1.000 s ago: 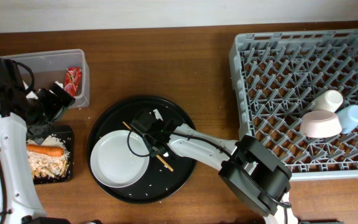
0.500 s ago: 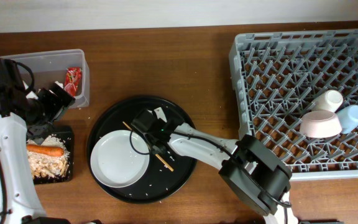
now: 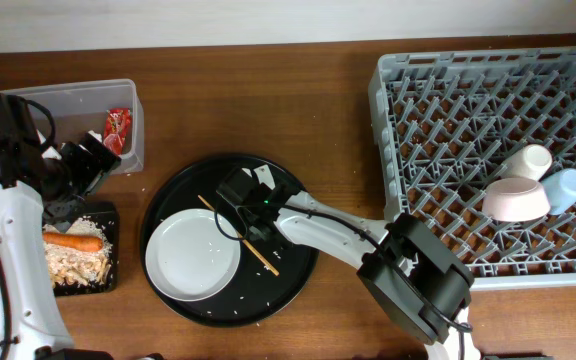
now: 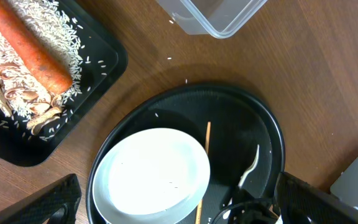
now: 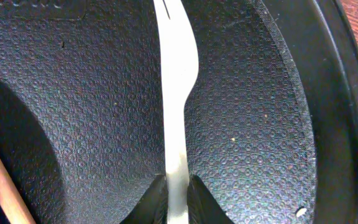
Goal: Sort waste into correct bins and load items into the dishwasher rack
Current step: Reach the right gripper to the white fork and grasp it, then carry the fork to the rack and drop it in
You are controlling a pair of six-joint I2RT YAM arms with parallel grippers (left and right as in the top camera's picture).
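A white plastic fork [image 5: 176,93] lies on the round black tray [image 5: 260,124], and my right gripper [image 5: 178,193] is shut on its handle. From overhead, that gripper [image 3: 251,192] sits toward the tray's upper right, to the right of the white plate [image 3: 193,255]. My left gripper [image 3: 88,160] hangs open and holds nothing, between the clear tub [image 3: 78,100] with the red wrapper [image 3: 117,128] and the flat black tray [image 3: 111,215] with the carrot [image 3: 73,242] and rice. The grey rack [image 3: 448,130] holds a pale pink bowl [image 3: 516,200], a blue cup [image 3: 569,187] and a white cup [image 3: 528,160].
A thin wooden stick [image 3: 240,235] lies across the round tray beside the plate. Pale crumbs dot the tray floor and the wood near the black tray [image 4: 98,81]. The rack's left wall stands close to the round tray's right edge.
My right gripper's jaws have closed onto the fork's handle, and it has shifted slightly toward the tray's far right. The left arm has not moved.
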